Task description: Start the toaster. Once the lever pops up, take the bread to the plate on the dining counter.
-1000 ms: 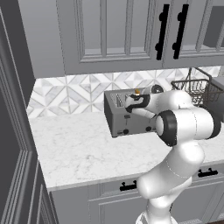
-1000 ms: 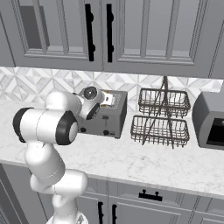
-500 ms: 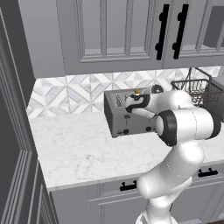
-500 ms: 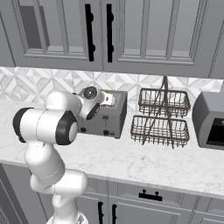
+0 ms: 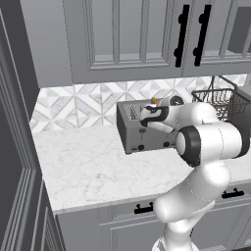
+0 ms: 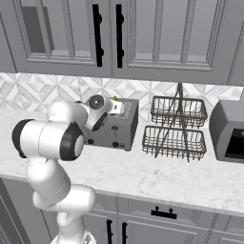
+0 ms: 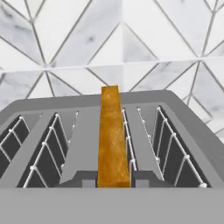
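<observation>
Arm moved slightly, bent over toaster (image 5: pixel 142 132), bread (image 7: pixel 113 140) slotted

I see orange-tan bread (image 7: pixel 113 140) in a grey toaster (image 7: pixel 87 144), white grey-veined marble worktop (image 5: pixel 93 171), and a white-and-grey geometric triangle-patterned backsplash (image 7: pixel 65 39).

Right base view: the toaster (image 6: pixel 116 128) stands on the marble table (image 6: pixel 143 174) against the patterned backsplash (image 6: pixel 43 90), with two dark knobs low on its front. The arm (image 6: pixel 52 138) rises at lower left and bends so that its hand lies over the toaster's left top, hiding the pincer's fingers. A two-tier wire basket (image 6: pixel 176 128) stands just right of the toaster, a grey appliance (image 6: pixel 228 131) at the right edge, grey cabinets (image 6: pixel 143 38) above.
</observation>
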Available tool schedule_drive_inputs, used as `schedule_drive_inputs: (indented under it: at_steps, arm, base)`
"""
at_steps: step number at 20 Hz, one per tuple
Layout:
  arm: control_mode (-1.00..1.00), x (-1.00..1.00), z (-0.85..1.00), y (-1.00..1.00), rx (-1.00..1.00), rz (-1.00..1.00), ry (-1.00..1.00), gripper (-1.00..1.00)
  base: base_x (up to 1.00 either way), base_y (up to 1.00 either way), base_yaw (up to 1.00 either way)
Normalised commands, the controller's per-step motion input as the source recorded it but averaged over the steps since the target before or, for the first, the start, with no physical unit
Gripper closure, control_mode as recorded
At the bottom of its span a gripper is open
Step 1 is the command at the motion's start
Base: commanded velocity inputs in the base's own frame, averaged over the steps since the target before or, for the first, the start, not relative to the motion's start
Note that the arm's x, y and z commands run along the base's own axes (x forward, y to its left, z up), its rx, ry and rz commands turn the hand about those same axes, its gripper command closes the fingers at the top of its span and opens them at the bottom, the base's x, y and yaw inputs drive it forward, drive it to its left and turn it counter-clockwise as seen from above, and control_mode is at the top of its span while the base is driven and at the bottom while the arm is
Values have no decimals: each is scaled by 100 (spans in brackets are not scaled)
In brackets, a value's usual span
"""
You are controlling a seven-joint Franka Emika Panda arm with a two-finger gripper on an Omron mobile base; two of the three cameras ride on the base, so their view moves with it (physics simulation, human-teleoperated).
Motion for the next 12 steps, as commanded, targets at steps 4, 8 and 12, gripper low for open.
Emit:
schedule_drive_inputs:
  at_steps: [4,8,12]
  arm:
    - [-100,-28,43,0,0,0,-16,100]
    - [-100,-23,48,0,0,0,-14,100]
    - [-100,-49,64,1,-4,-1,-2,100]
  base:
    - [0,0,0]
    - [0,0,0]
    - [0,0,0]
